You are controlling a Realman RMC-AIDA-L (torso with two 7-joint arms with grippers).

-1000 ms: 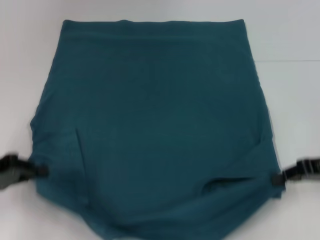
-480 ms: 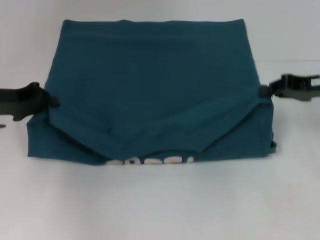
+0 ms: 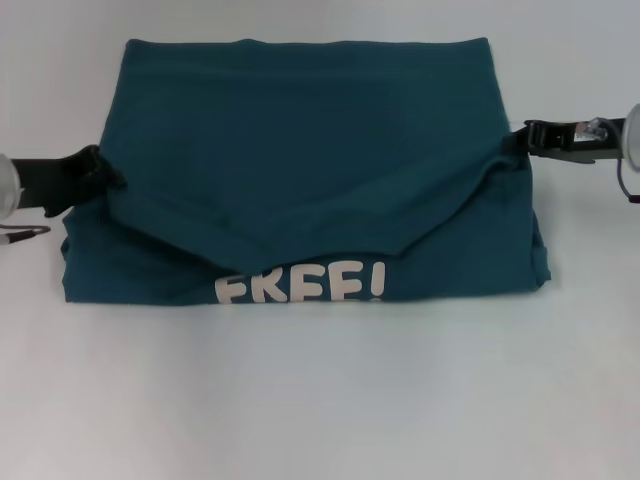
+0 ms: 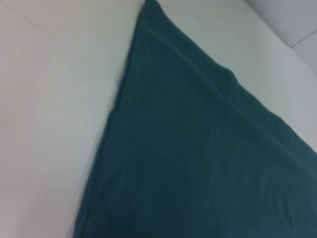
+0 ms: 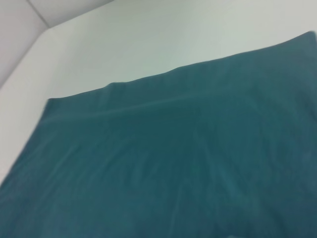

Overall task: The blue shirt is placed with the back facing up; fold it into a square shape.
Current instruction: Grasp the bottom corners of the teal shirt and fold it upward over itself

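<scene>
The blue shirt (image 3: 300, 150) lay across the middle of the white tabletop (image 3: 320, 400), reaching toward its far side, with a lifted upper layer held over a lower layer. The near edge of the upper layer sagged to a shallow point at the centre, and below it the lower layer showed white "FREE!" lettering (image 3: 300, 285), the bottoms of the letters cut off at the lower layer's near edge. The lower layer's near edge ran fairly straight across the tabletop. The far edge of the shirt lay flat and even. The left pincer (image 3: 100, 175) was at the shirt's left side edge, pressed together on the fabric of the upper layer. The right pincer (image 3: 515, 142) was at the shirt's right side edge, likewise pinching the upper layer, and sat slightly farther back than the left one. In the left wrist view the shirt (image 4: 198, 158) filled most of the picture as a plain teal surface narrowing to a corner on the pale tabletop (image 4: 49, 99). In the right wrist view the shirt (image 5: 173, 168) showed plain, with faint creases running across it.
</scene>
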